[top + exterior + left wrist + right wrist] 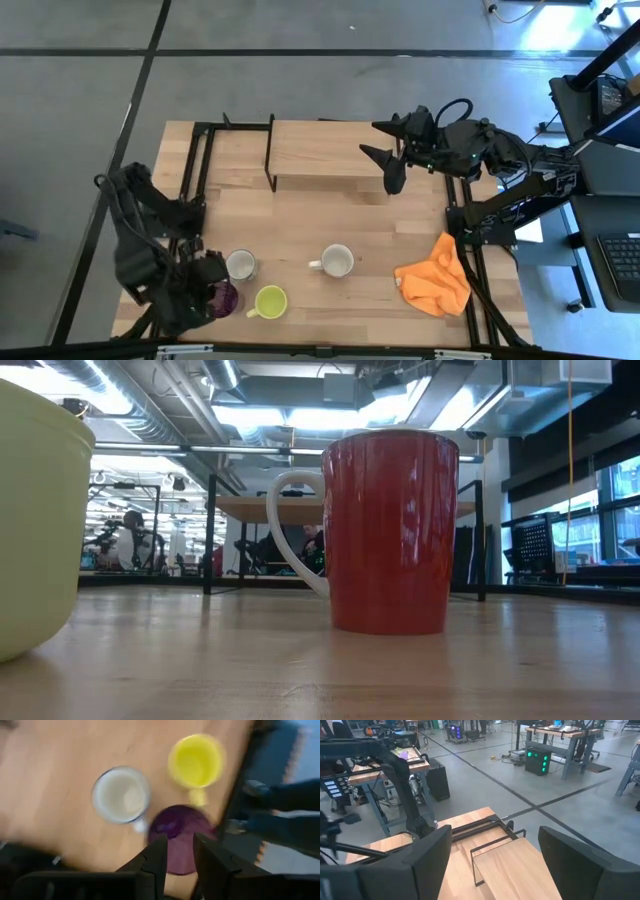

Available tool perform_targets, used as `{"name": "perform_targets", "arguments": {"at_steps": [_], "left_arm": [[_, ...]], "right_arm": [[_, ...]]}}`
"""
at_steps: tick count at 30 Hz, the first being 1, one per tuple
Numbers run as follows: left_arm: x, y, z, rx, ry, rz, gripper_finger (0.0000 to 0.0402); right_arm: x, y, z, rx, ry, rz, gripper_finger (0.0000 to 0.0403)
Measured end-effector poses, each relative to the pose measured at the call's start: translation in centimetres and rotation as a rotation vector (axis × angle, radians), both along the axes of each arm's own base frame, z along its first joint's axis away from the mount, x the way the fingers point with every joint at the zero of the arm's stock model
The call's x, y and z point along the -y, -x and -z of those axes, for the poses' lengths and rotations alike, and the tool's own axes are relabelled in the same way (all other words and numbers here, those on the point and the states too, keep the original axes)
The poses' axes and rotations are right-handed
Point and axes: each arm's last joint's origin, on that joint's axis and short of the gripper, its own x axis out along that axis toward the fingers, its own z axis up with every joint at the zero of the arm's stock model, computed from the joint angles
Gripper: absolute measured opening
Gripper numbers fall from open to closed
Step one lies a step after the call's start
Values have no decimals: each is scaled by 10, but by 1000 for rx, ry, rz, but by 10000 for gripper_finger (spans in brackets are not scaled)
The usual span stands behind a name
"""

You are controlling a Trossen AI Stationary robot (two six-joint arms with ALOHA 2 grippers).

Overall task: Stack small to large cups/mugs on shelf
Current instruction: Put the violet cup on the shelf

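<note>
Four cups stand upright on their bases on the tabletop near its front edge. They are a dark purple tumbler (229, 298) (177, 827), a small white-grey mug (241, 265) (121, 795), a yellow-green mug (270, 301) (195, 760) and a reddish-brown mug with a white inside (337, 261) (390, 530). My left gripper (213, 283) (181, 862) hovers over the tumbler, pointing down, with a narrow gap between its fingers. The light-wood shelf (320, 150) (515, 865) stands at the far middle. My right gripper (385, 152) (495, 865) is open, level, above the shelf's right end.
An orange cloth (435, 277) lies crumpled at the front right. Black frame rails (195, 165) run along both side edges of the table. Bare wood lies between the cups and the shelf. The white-grey mug and the yellow-green mug stand close beside the tumbler.
</note>
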Motion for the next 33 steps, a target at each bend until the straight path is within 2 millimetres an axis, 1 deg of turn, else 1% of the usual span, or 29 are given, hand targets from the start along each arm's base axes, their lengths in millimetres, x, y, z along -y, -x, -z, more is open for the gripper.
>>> {"name": "perform_targets", "arguments": {"at_steps": [4,7,12,18,22,30,33], "left_arm": [[3,3,11,-46,23,-94,110],[6,7,16,-51,13,-114,128],[7,11,35,-86,-36,-151,155],[6,14,53,-126,-101,-141,159],[6,15,55,-104,-121,-116,159],[0,21,51,-52,-44,-96,158],[-2,23,51,-50,-44,-79,158]], "right_arm": [[-2,0,0,-5,-8,-47,299],[-3,-1,1,-9,-21,-99,299],[-6,-1,1,-14,-45,-187,299],[-6,-1,4,-30,-68,-194,299],[-6,-2,9,-76,-80,-187,299],[-7,-8,14,-100,-85,-184,299],[-8,-12,16,-106,-84,-183,299]]}}
